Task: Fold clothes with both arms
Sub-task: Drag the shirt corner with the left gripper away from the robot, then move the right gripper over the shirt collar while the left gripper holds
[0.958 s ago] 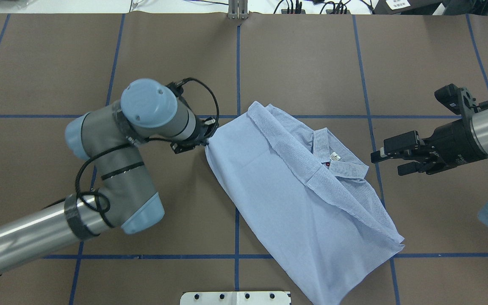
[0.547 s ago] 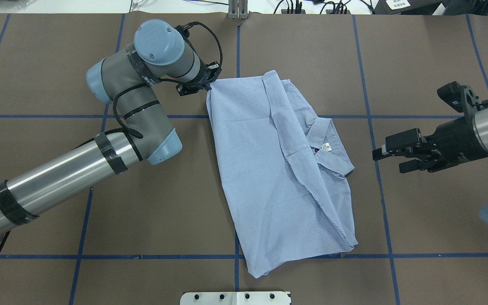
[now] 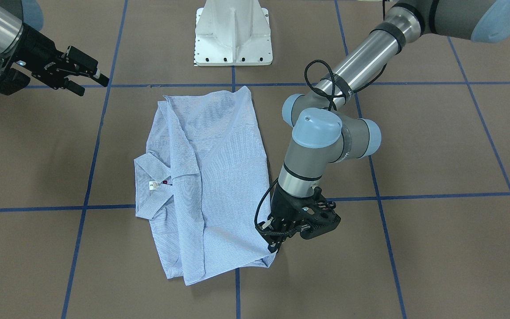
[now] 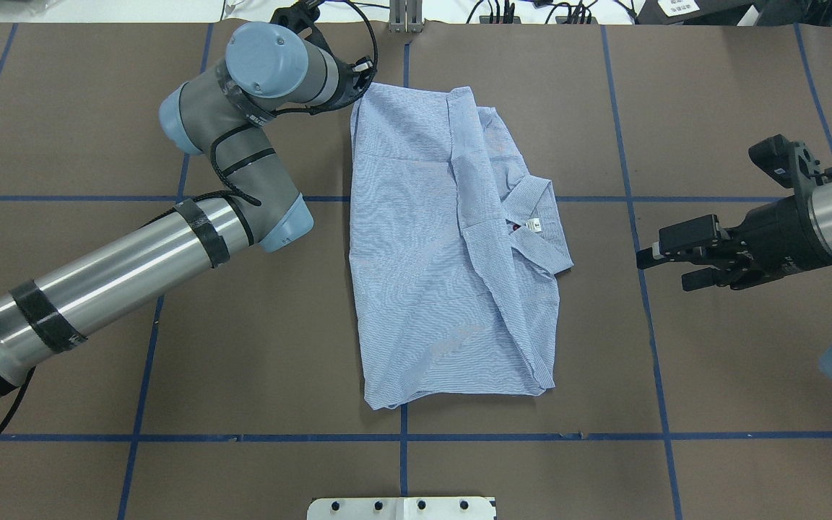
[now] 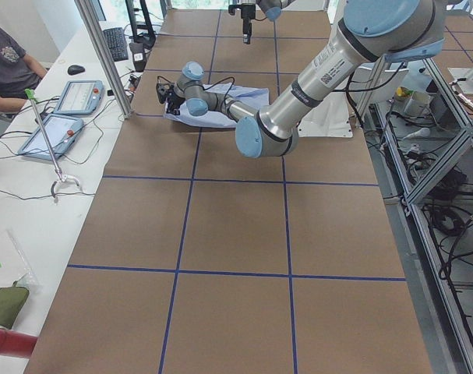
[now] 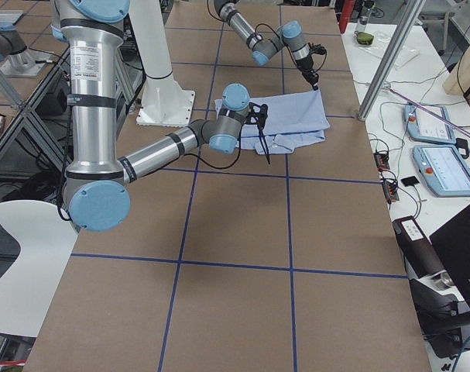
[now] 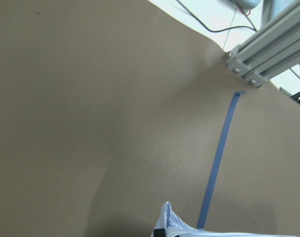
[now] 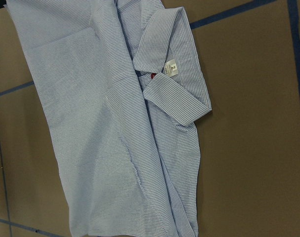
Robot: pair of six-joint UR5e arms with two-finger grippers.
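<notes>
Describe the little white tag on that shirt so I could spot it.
Start at the brown table with blue grid lines, where a striped blue shirt lies folded. On its edge facing the free right arm, the collar sticks out. The label is the small white square inside it, beside a red button.

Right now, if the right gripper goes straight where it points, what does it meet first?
Likely the shirt, at its collar edge; only bare table lies between. The right gripper may be high enough to pass over.

Bright, even light; soft shadows
</notes>
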